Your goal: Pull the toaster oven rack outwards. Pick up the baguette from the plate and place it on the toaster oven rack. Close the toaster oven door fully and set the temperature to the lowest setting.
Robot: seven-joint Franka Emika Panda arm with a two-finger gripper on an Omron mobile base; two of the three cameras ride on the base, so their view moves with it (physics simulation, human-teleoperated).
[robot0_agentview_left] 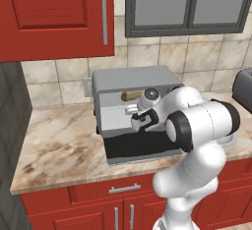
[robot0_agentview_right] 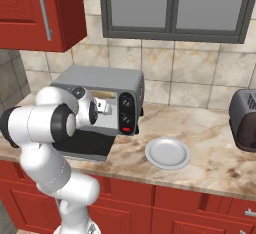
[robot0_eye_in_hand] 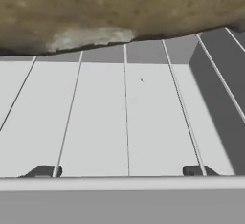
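The toaster oven [robot0_agentview_left: 132, 80] [robot0_agentview_right: 100, 80] stands on the counter with its door [robot0_agentview_left: 142, 148] [robot0_agentview_right: 89, 145] folded down flat in front. The baguette [robot0_agentview_left: 130, 95] [robot0_agentview_right: 102, 94] [robot0_eye_in_hand: 119, 12] lies on the toaster oven rack [robot0_eye_in_hand: 127, 117] inside the opening. My gripper [robot0_agentview_left: 134, 113] [robot0_agentview_right: 105, 108] [robot0_eye_in_hand: 118, 171] reaches into the oven mouth just short of the baguette, over the rack. It is open, the fingertips [robot0_eye_in_hand: 43, 171] wide apart with nothing between them. The plate [robot0_agentview_right: 168, 153] sits bare to the right of the oven.
A dark rounded toaster [robot0_agentview_right: 245, 120] [robot0_agentview_left: 243, 89] stands at the far right of the counter. The oven's black control strip [robot0_agentview_right: 126, 113] with a red button [robot0_agentview_right: 126, 129] faces front. Red upper cabinets [robot0_agentview_left: 54, 13] hang above the left side.
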